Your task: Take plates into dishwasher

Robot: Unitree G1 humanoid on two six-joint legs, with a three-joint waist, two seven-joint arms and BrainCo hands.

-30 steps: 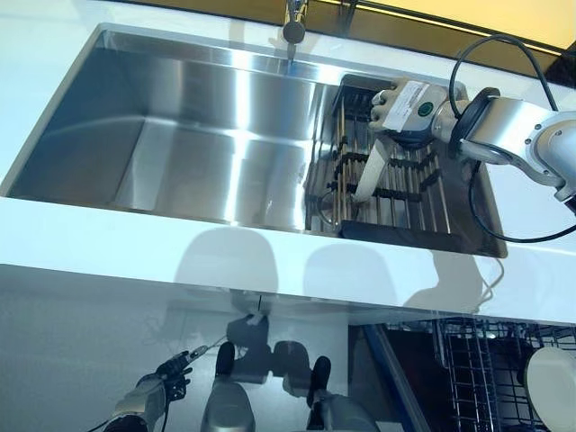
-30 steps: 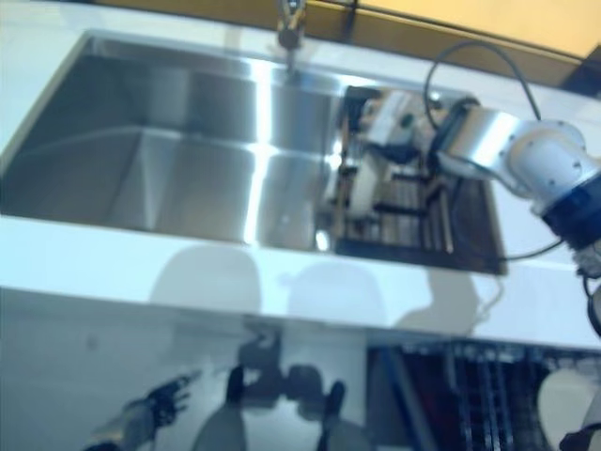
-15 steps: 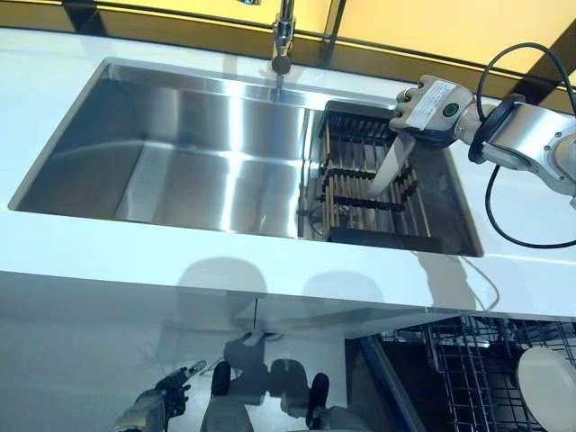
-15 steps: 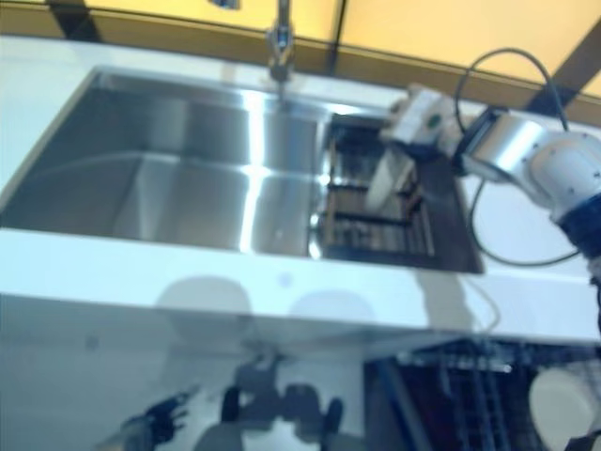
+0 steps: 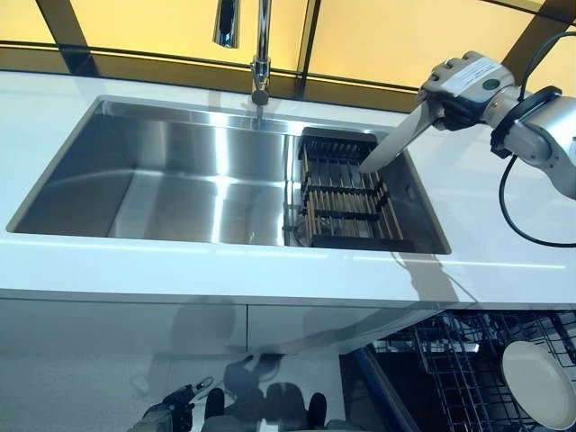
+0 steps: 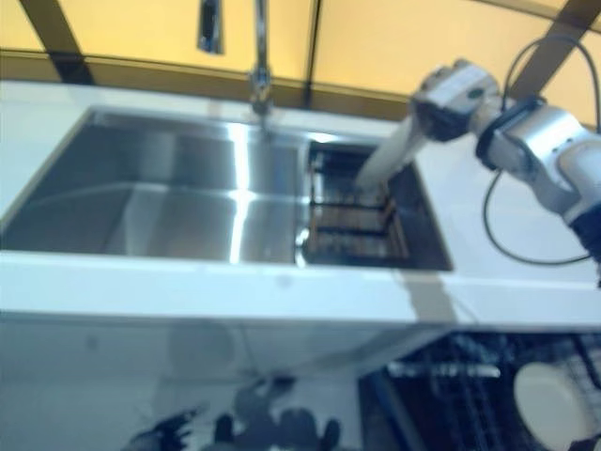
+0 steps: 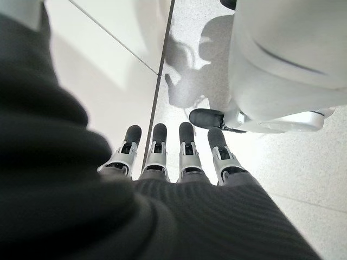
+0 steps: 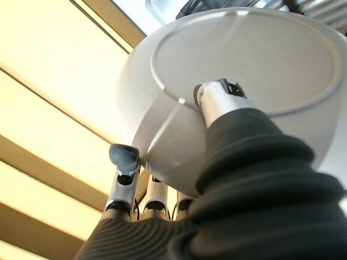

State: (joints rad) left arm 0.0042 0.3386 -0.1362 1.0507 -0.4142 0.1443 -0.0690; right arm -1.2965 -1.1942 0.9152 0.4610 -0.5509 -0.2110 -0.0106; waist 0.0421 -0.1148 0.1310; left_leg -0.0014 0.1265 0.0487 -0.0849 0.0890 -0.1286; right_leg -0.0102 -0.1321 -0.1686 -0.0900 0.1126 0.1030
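1. Right hand (image 5: 461, 83) is hanging over the far right corner of the sink (image 5: 171, 180), pinching a white plate (image 5: 396, 144); in the right wrist view the thumb (image 8: 217, 97) is pressing on the plate's face, with the fingers (image 8: 123, 162) curling behind its rim.
2. Plate is slanting down and to the left from the hand, seen nearly edge-on, its lower edge hovering above the far part of the dish rack (image 5: 346, 193), apart from the rack's bars.
3. Dish rack is sitting in the right end of the sink, just beside the right wall.
4. Faucet (image 5: 259, 54) is standing at the far rim of the sink, left of the rack.
5. White countertop (image 5: 270, 270) is running around the sink on all sides.
6. Dishwasher rack (image 5: 459, 369) is showing below the counter at near right, pulled out, with a second white plate (image 5: 538, 382) resting in it.
7. Left hand (image 7: 173, 157) is hanging low at near left over the floor (image 7: 303, 162), fingers straight and apart, holding nothing.
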